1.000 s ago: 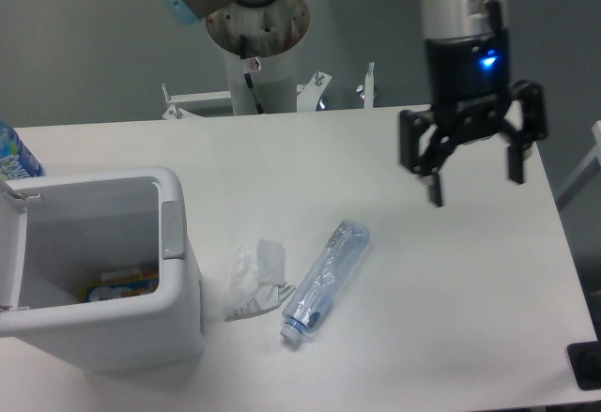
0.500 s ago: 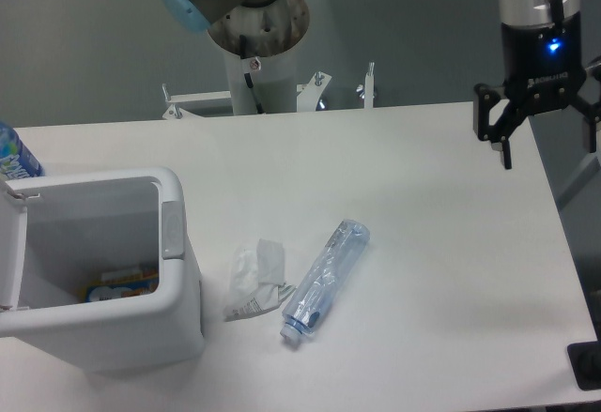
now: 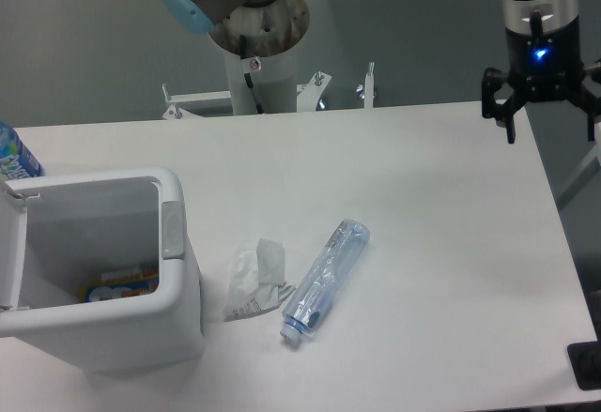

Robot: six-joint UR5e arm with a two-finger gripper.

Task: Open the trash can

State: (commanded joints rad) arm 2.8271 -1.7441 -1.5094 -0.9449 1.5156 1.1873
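The white trash can point(image 3: 178, 313) stands at the front left of the table with its top open, so I can see down into it. Coloured wrappers lie at its bottom. A small grey latch point(image 3: 172, 229) sits on its right rim. The lid hangs at the left edge of the picture, mostly cut off. My gripper point(image 3: 554, 132) hovers high over the table's far right corner, far from the can, its fingers spread open and holding nothing.
A crushed clear plastic bottle point(image 3: 325, 279) lies in the middle of the table, with a crumpled white wrapper point(image 3: 254, 281) beside it. A blue-labelled bottle point(image 3: 14, 157) peeks in behind the can. The robot's base column point(image 3: 258, 55) stands at the back.
My gripper has come down and travelled right and back, from above the table's right half to above the far right corner. Its fingers stay open. Nothing on the table has moved.
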